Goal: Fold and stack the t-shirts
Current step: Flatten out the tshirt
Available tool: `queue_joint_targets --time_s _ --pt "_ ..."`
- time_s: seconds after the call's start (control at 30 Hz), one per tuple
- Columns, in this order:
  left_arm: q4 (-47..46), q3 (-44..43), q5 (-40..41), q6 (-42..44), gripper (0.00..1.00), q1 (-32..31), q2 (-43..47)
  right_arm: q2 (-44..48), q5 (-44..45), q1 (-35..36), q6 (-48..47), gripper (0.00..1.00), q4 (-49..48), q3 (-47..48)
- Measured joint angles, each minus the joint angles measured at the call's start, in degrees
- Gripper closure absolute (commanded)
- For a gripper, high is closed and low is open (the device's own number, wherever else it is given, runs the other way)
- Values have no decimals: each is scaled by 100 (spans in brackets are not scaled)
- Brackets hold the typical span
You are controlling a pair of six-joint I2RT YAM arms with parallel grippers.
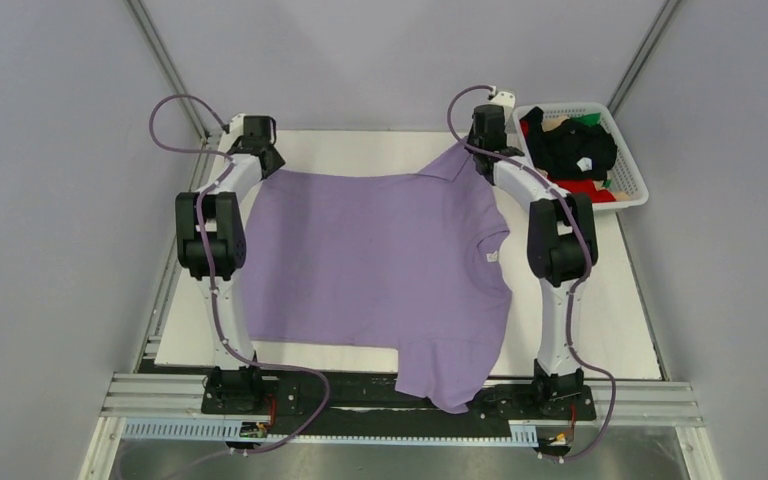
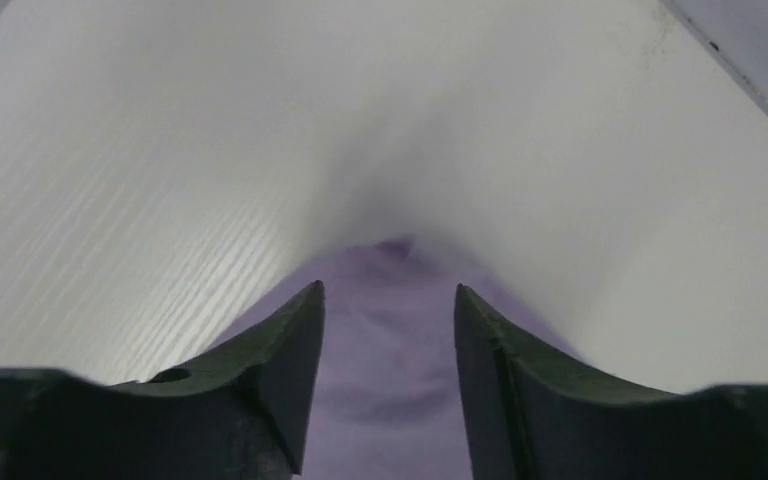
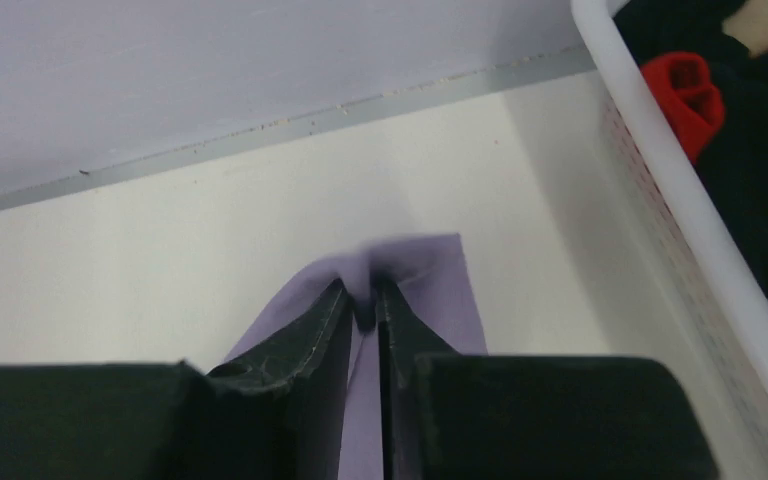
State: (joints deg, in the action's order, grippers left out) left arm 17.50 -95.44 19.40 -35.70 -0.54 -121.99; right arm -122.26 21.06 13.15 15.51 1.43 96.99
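Note:
A large lavender-purple t-shirt lies spread on the white table, one sleeve hanging over the near edge. My left gripper is at the shirt's far left corner. In the left wrist view it stands open, and the purple cloth lies loose between and under its fingers. My right gripper is at the far right sleeve. In the right wrist view it is shut on a pinch of the purple sleeve. More t-shirts, black, red and green, lie in the basket.
A white lattice basket stands at the far right of the table, close to my right gripper; its rim shows in the right wrist view with red cloth inside. Grey walls close the back and sides. Bare white table runs behind the shirt.

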Motion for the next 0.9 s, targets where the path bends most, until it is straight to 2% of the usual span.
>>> queue_joint_targets --time_s 0.03,0.07,0.13,0.2,0.27,0.37,0.47,0.63,0.77,0.9 --pt "26 -164 -9 -28 26 28 -127 -247 -120 -55 68 63 11 264" --pt "101 -415 -11 -96 9 72 -291 -424 -229 -98 136 45 42 476" --pt "271 -1084 -68 -221 1 184 -667 -828 -509 -219 264 20 256 1047" --pt "426 -1613 -170 -313 0 289 -890 -1102 -844 -339 393 1 505 1565" --pt "507 -1871 -289 -369 0 358 -911 -1102 -1169 -411 450 0 605 1655" --pt "479 -1742 -514 -420 0 433 -667 -861 -1696 -518 531 0 654 1427" --pt "337 -907 -852 -485 0 433 -59 -446 -2238 -514 645 0 693 863" --pt "81 1095 -1519 -575 0 308 1290 -118 -3152 -411 756 0 702 234" --pt "0 1978 -1902 -577 0 96 1917 -160 -3659 -339 859 0 820 160" --pt "-59 2465 -2221 -557 0 -111 2151 -332 -3908 -262 944 0 898 251"
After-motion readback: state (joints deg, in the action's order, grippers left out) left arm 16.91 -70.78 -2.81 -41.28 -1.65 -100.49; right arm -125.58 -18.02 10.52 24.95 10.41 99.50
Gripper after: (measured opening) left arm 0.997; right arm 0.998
